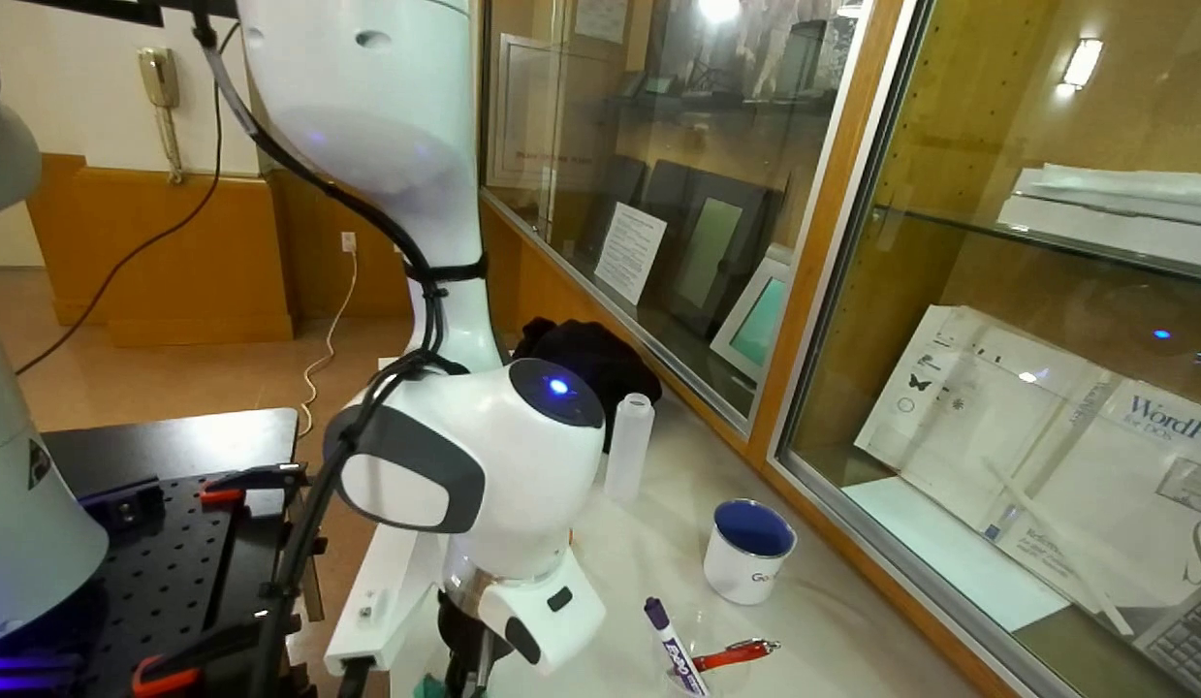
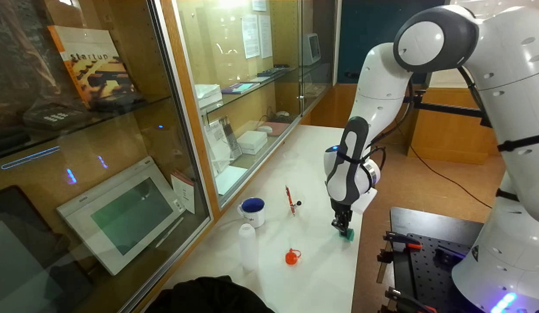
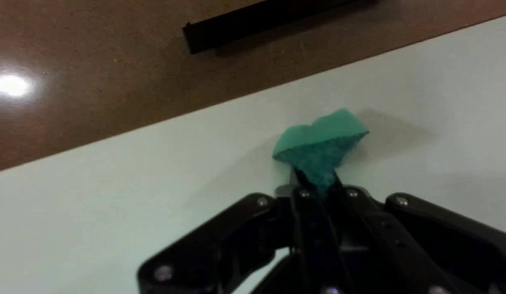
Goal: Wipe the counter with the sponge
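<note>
The green sponge (image 3: 323, 139) is pinched and folded, with its wide end fanning out past the fingertips in the wrist view. My gripper (image 3: 318, 183) is shut on it. In an exterior view the gripper (image 2: 342, 224) points down with the sponge (image 2: 349, 235) at the counter's front edge. Only a bit of the sponge (image 1: 429, 686) shows at the bottom of an exterior view. The sponge is at or just above the white counter (image 2: 317, 278); I cannot tell whether it touches. The counter (image 3: 134, 196) also fills much of the wrist view.
A white mug (image 2: 255, 218) with a blue inside and a white bottle (image 2: 248, 248) stand near the glass cabinet. A red pen (image 1: 731, 656) and purple marker (image 1: 675, 648) stand in a clear cup. A red-orange cap (image 2: 291, 257) and black cloth (image 2: 208, 298) are on the counter.
</note>
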### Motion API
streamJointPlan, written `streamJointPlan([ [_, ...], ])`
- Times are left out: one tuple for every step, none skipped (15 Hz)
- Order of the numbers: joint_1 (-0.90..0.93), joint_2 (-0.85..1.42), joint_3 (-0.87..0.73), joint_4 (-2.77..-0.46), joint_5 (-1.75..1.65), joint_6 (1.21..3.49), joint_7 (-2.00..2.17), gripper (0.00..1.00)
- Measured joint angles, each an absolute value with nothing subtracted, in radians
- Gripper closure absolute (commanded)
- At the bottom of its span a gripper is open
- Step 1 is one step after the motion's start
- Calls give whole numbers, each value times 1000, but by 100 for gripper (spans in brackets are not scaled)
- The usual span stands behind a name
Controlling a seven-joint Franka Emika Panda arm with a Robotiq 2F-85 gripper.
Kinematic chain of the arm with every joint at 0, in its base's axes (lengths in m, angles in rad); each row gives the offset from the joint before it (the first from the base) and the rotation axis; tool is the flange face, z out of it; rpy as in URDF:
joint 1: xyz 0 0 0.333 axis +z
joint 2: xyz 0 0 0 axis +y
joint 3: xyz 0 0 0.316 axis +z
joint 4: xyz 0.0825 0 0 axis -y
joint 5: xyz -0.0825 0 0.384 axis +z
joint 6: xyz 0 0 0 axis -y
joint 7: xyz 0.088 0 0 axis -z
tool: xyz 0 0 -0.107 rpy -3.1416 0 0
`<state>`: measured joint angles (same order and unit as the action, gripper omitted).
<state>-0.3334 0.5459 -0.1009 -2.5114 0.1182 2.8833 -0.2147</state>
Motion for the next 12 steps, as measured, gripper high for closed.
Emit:
streamJointPlan([
  [-338, 545, -115, -2519, 118, 2902, -215, 98],
  [-348, 544, -116, -2526, 118, 2926, -216, 98],
  [-359, 542, -109, -2533, 118, 2956, -217, 98],
  [-374, 539, -92, -2540, 118, 2997, -217, 98],
  [-392, 534, -65, -2547, 118, 3040, -217, 98],
  [-413, 527, -32, -2552, 118, 3076, -217, 98],
  [-436, 519, 5, -2554, 118, 3097, -216, 98],
  [-455, 509, 39, -2553, 118, 3099, -209, 98],
  [-469, 501, 68, -2550, 119, 3095, -203, 98],
  [-476, 496, 90, -2543, 120, 3087, -190, 98],
  [-476, 492, 104, -2535, 121, 3080, -179, 98],
  [-476, 492, 116, -2526, 122, 3076, -166, 98],
])
